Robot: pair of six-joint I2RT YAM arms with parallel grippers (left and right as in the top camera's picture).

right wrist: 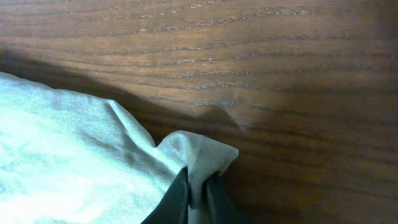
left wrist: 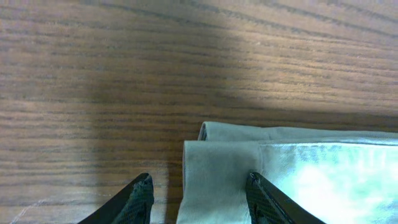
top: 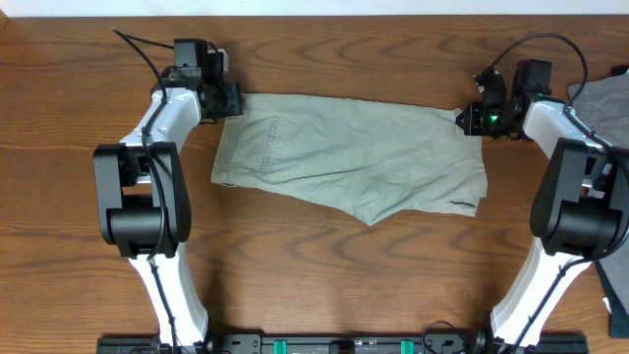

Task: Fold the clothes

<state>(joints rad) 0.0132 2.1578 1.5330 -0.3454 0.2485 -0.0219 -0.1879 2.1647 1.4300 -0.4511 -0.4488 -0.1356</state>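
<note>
Tabletop (top: 314, 285): wood grain, carries everything.
Shorts (top: 354, 157): pale khaki, flat across its far middle, one far corner at each arm. Step, as judged: taking the far edge for a fold.
Grey garment (top: 601, 93): at the right edge, cut off.
Right tool (right wrist: 198, 178): pressed together, pinching a shorts corner.
Left tool (left wrist: 199, 179): spread, straddling the other corner without pinching it. Next, it needs closing, then an even lift.
Button: not made out.
</note>
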